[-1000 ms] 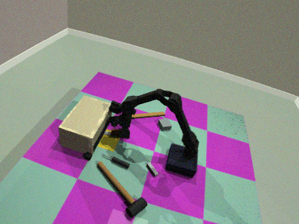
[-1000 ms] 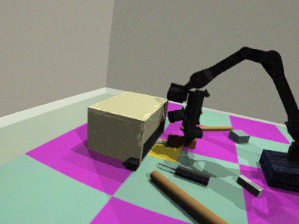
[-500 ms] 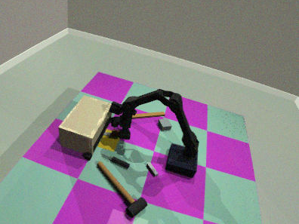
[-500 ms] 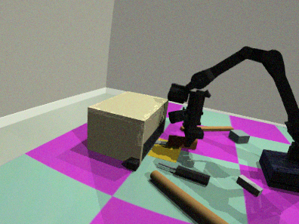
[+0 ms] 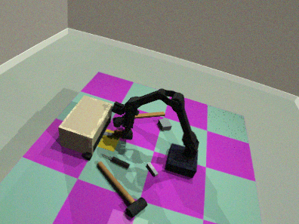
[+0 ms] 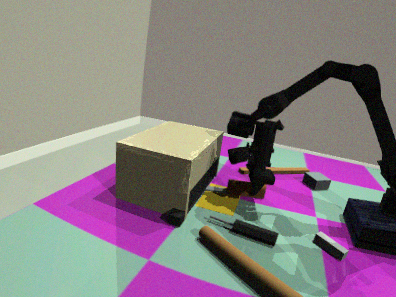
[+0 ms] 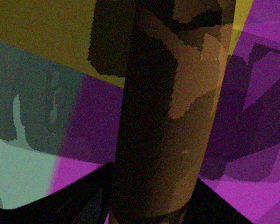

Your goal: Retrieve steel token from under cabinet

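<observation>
My gripper is shut on a brown-handled tool, low beside the marked area and in front of the cabinet. A thin grey piece shows at the handle's cabinet end, over the yellow marked area; whether it is the tool's blade or something else is unclear. The beige cabinet stands left of the gripper, its dark vented front facing the area. I cannot make out the token.
A black-handled tool with thin prongs lies just in front of the area. A hammer lies nearer the camera. A wooden stick, a grey block and a small white-and-black block also lie about.
</observation>
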Robot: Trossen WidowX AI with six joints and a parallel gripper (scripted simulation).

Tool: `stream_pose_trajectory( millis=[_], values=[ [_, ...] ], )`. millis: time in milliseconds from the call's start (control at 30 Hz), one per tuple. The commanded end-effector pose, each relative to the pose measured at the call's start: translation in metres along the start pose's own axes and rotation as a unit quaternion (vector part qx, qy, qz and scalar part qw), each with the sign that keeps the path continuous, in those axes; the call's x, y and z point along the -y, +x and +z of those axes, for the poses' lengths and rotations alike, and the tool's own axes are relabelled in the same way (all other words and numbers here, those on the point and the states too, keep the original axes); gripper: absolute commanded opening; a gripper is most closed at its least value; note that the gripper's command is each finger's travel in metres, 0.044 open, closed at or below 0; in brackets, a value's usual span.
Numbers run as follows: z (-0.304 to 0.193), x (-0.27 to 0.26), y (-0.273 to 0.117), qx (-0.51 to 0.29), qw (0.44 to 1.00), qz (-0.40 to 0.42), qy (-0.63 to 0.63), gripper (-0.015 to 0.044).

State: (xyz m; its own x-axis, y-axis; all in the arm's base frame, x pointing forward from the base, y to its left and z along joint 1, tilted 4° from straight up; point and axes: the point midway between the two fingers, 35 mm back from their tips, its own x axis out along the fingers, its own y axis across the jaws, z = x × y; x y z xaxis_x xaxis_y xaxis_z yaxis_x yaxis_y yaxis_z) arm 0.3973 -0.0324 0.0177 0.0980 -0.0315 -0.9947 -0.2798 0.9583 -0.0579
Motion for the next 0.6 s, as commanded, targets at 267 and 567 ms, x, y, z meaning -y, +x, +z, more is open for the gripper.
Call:
stream_pose_trajectory(
  millis=[267, 567],
  values=[
    [-0.013, 0.000, 0.001, 0.000, 1.000, 0.002, -0.003, 0.0000],
    [-0.022, 0.001, 0.001, -0.001, 1.000, 0.002, -0.003, 0.0000]
  ],
)
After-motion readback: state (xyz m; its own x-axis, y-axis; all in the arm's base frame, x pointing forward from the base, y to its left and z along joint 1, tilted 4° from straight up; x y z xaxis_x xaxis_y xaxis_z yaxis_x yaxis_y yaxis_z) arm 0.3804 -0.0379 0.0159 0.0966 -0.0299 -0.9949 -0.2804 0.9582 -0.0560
